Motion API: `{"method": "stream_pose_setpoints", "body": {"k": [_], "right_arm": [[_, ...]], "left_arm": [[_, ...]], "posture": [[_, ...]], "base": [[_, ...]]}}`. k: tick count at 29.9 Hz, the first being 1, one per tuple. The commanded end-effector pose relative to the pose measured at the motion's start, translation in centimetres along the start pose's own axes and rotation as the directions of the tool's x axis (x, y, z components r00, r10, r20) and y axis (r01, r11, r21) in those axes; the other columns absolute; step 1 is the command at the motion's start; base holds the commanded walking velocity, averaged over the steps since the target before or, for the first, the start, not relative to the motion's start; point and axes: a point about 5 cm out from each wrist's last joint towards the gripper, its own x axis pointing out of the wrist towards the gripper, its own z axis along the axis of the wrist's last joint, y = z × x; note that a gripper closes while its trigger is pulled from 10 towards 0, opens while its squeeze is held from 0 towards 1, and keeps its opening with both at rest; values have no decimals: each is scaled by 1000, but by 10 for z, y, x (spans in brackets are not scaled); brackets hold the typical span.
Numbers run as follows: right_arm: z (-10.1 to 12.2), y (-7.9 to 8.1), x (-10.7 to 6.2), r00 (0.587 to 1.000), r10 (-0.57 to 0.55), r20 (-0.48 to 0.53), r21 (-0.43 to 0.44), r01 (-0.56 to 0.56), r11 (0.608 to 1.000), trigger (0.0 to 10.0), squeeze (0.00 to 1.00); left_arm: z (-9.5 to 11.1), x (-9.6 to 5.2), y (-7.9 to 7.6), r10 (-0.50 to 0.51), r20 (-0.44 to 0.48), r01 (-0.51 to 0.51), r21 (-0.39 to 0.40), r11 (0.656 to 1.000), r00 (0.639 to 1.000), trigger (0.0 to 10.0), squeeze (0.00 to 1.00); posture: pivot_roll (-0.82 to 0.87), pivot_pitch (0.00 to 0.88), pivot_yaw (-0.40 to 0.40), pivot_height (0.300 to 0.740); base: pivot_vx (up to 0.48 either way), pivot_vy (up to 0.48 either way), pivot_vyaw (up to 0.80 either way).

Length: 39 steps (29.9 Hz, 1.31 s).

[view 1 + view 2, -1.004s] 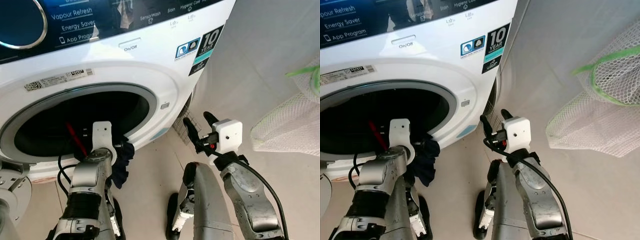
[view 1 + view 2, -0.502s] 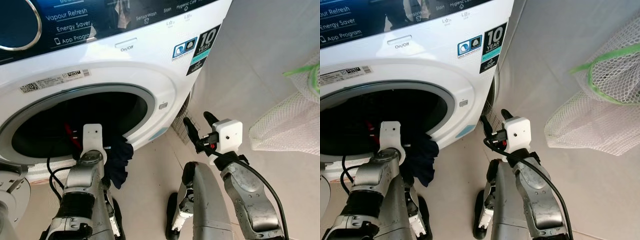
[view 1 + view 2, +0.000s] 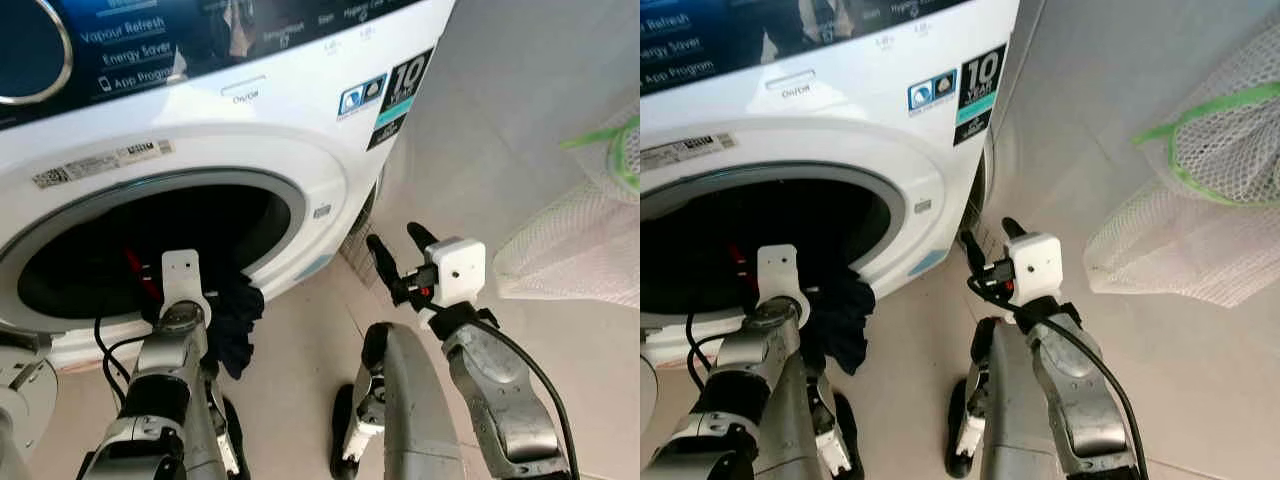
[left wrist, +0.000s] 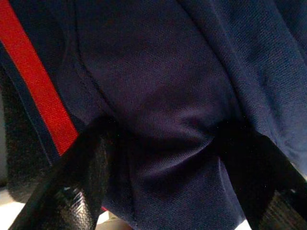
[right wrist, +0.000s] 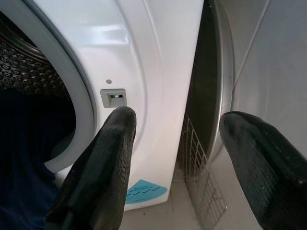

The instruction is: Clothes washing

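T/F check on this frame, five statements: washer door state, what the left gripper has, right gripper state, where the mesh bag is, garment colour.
1. The washing machine drum opening is uncovered. True.
2. The left gripper is shut on a dark navy garment at the drum opening. True.
3. The right gripper is holding a white towel. False: its fingers are open and hold nothing, beside the machine's front right corner.
4. The white mesh laundry bag lies inside the drum. False: it is off to the robot's right, against the wall.
5. The garment is plain yellow. False: it is navy with a red stripe.
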Motion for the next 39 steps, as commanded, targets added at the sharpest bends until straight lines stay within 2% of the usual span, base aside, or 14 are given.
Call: {"method": "stream_pose_setpoints", "body": {"k": [1,21,31,35,39], "right_arm": [[-4,-3,-6,1000,-7,-22,1,7,1000,10000,0],[-4,-2,-6,1000,3,-21,-4,-3,1000,10000,0],[-4,-3,-5,1000,3,-22,-5,-3,1000,10000,0],[-3,-4,-5,1000,1,-23,-7,-1,1000,10000,0],[-3,-6,-5,1000,-2,-23,-10,2,1000,10000,0]], "left_arm": [[-13,2,4,17,-38,-17,-10,1000,999,0,0],[-13,5,5,14,-30,-16,-67,998,999,0,0],[-12,6,12,33,-32,-36,-93,995,999,0,0],[-7,9,18,49,-15,-50,-87,995,999,0,0],[12,15,34,83,42,-81,-53,995,996,0,0]], "posture": [[1,389,-151,511],[-6,358,-150,511],[-1,364,-157,511],[-3,366,-158,511],[-6,369,-161,511]], "base": [[0,0,0],[0,0,0],[0,0,0],[0,0,0],[0,0,0]]}}
